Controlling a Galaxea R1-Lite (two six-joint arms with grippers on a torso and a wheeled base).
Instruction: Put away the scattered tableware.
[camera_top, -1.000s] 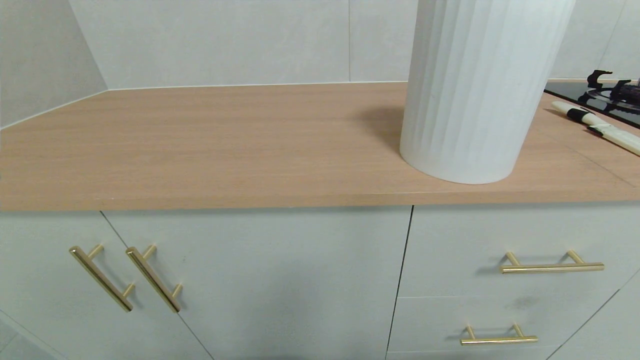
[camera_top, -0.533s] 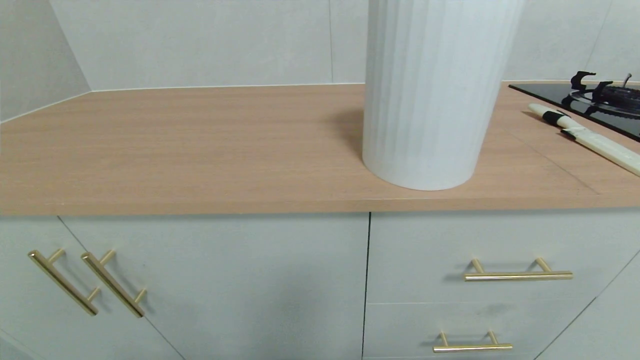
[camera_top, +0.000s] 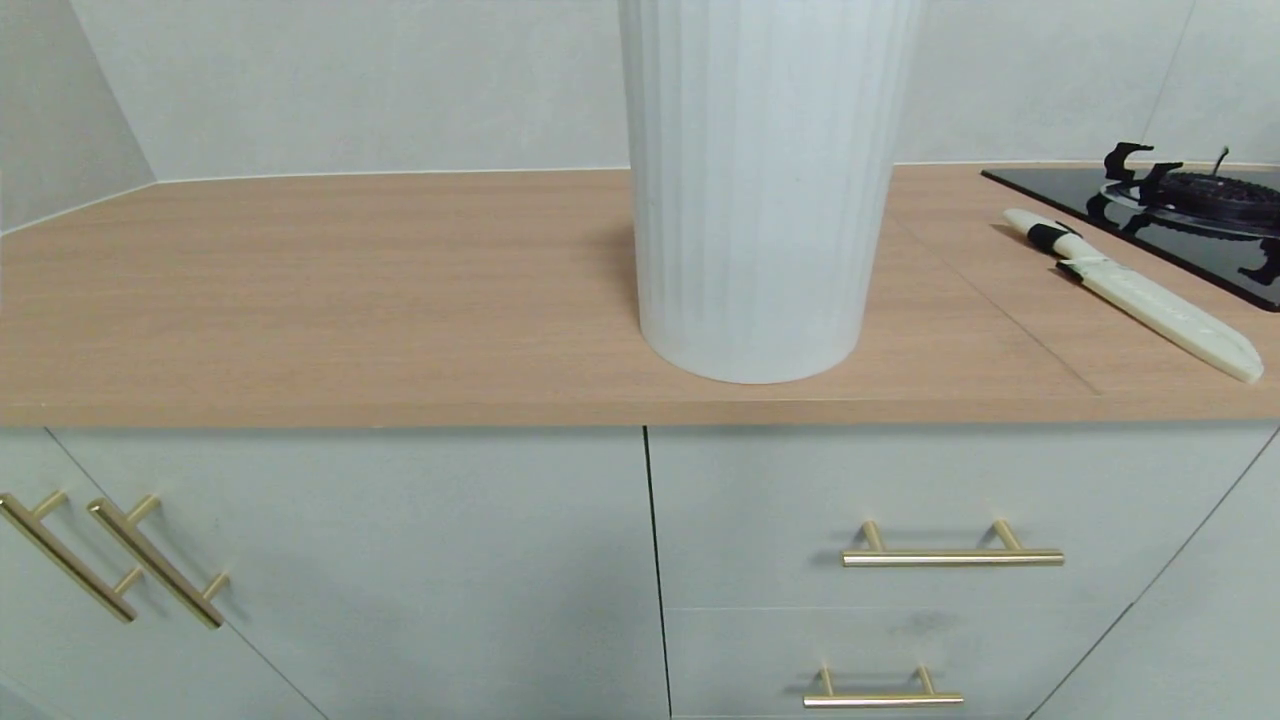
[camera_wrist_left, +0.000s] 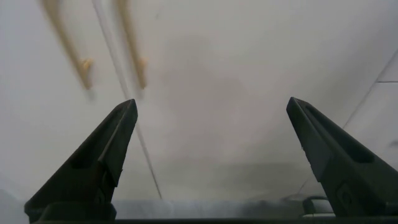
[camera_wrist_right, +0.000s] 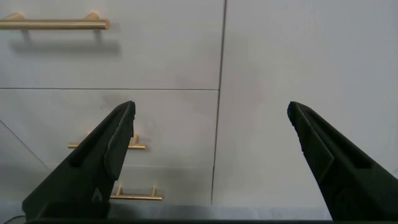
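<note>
While the head view looks down on the bench (camera_top: 300, 290), the wrist views face the white cupboard fronts (camera_top: 400, 560) under it. On the bench stands a tall white ribbed container (camera_top: 760, 200), and to the right of it, well apart, lies a cream knife (camera_top: 1130, 293). The knife is just beside the black hob (camera_top: 1180, 215), with its handle toward the wall.

The left pincer (camera_wrist_left: 210, 102) is spread wide and holds nothing. Before it are two doors with one gold handle on each, and the handles are blurred. The right pincer (camera_wrist_right: 210, 106) is also wide and holds nothing, and it faces drawers with gold handles (camera_wrist_right: 53, 25).

The top of the container is cut off by the picture edge, and so is the right part of the hob. The knife lies up on the bench, while both pincers are lower, before the cupboard fronts. How far each pincer is from the knife I cannot tell.
</note>
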